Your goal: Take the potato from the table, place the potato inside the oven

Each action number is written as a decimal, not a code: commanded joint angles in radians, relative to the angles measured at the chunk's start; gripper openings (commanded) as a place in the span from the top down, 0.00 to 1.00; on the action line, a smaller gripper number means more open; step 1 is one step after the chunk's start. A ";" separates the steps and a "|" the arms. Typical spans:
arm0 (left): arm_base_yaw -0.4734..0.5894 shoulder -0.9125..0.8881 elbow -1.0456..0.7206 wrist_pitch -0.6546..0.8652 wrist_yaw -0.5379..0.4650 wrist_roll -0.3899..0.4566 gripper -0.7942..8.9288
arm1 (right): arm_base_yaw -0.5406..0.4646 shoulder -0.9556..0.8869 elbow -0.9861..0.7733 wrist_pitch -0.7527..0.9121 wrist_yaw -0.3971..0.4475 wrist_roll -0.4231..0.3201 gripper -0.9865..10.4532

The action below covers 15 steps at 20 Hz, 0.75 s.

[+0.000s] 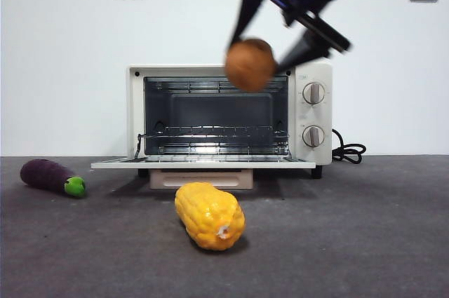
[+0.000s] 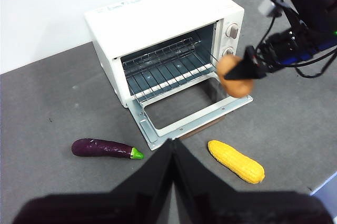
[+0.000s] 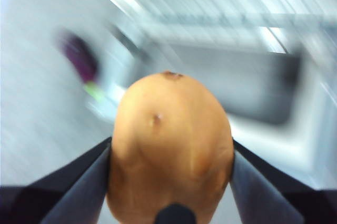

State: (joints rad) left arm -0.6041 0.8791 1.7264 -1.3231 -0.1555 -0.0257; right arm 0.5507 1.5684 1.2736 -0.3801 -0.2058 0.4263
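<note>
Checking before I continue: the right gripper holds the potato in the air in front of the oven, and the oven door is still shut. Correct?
Not quite. The oven door is open, folded down flat, as the front view shows. The right gripper does hold the potato in the air before it.

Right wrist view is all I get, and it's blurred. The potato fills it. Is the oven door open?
Observer: Yes. The oven has its door folded down flat and a bare wire rack inside.
Operator: Where's the potato relative to it?
Observer: The right tool holds the potato in the air, near the top edge of the oven opening in the front view.
Operator: Anything below?
Observer: A corn cob lies on the table in front of the door.
</note>
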 commanded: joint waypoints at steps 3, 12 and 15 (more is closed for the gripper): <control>0.003 -0.006 -0.005 0.005 -0.003 0.023 0.92 | 0.034 0.021 -0.002 0.195 0.095 0.000 0.86; 0.003 -0.002 -0.005 0.005 -0.023 0.053 0.92 | 0.038 0.142 -0.002 0.344 0.102 0.056 0.85; 0.003 -0.002 -0.005 0.005 -0.032 0.056 0.92 | 0.038 0.179 -0.002 0.396 0.106 0.076 0.85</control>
State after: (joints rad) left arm -0.6041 0.8791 1.7264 -1.3231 -0.1825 0.0147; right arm 0.5854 1.7248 1.2751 -0.0017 -0.1036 0.4759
